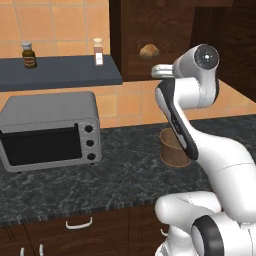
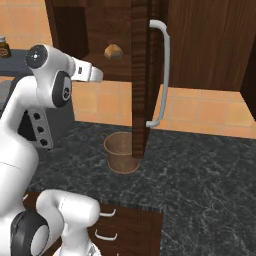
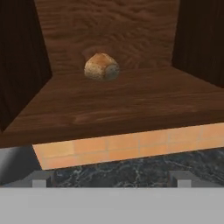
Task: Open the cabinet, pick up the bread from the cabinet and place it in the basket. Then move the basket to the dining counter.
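From the left base view, my pincer (image 1: 159, 71) sits at the end of my raised white forearm, pointing into the open dark brown wooden wall cabinet (image 1: 131, 40). The small golden-brown roundish bread roll (image 1: 149, 51) lies on the cabinet shelf, a little higher than my fingers and further in. The round brown thin-walled basket (image 1: 173, 148) stands below on the black marbled desk (image 1: 120, 170), partly hidden by my arm, with the grey toaster oven (image 1: 50, 130) well off to its left.

From the right base view, the cabinet door (image 2: 141, 80) stands swung out edge-on, its long silver bar handle (image 2: 163, 75) facing right. My pincer reaches toward the opening just left of that door edge, and the roll rests deeper inside, above and just beyond my tips, apart from them. The basket stands almost straight beneath, touching nothing of mine.

In the hand view, my two light grey finger tips (image 3: 43, 178) rise far apart at the bottom, so the pincer is spread wide and holds nothing. The roll lies ahead near the middle of the shelf (image 3: 113, 105), slightly left of my centre line, its longer side running across my view. I judge I need to rise first, then push forward with a small leftward correction.
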You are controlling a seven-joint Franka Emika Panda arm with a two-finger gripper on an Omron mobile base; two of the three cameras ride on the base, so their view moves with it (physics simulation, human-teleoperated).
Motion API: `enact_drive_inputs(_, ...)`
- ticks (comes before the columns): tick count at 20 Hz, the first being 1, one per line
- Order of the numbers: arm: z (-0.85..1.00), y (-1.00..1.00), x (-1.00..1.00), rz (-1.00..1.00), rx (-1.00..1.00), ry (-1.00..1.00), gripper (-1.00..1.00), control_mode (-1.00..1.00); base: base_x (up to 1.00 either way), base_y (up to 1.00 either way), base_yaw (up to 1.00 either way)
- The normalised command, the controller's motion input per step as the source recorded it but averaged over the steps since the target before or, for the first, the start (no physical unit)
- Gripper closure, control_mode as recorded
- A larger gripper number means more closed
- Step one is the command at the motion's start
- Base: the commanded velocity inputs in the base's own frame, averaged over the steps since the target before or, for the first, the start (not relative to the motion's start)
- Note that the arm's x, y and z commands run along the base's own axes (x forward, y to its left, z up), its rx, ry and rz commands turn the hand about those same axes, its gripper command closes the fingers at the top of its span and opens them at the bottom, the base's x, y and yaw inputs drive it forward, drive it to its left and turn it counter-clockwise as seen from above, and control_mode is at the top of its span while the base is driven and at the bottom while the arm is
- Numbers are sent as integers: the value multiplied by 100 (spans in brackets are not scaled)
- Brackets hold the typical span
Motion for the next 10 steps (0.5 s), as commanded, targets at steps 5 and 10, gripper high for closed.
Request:
enact_drive_inputs(5,33,-3,7,1,-2,0,-100,-100,0,0,0)
enact_drive_inputs(10,6,-23,45,8,0,7,-100,-100,0,0,0)
